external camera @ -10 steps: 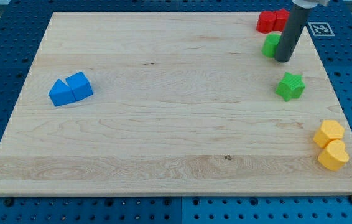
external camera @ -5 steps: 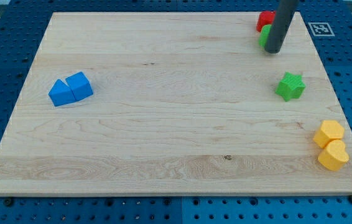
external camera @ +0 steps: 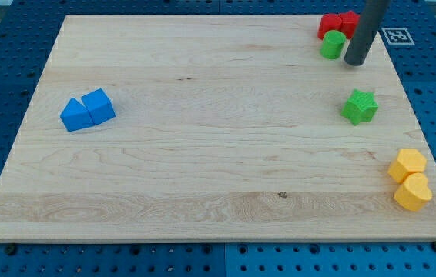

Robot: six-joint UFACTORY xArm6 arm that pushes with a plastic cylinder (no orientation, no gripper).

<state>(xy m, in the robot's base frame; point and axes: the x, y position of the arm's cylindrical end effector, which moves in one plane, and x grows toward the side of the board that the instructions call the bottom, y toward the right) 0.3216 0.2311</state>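
Green cylinder block (external camera: 331, 45) near board's (external camera: 202, 154) top-right corner, touching red blocks (external camera: 337, 24). My tip (external camera: 354, 60) just beside its right side. You have no jaws: bare rod only. Judged light, rigid, slides easily; push low on flank.

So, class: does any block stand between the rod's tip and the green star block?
No. My tip sits just right of the green cylinder, near the view's top. The green star lies below it in the view, with only bare board between them.
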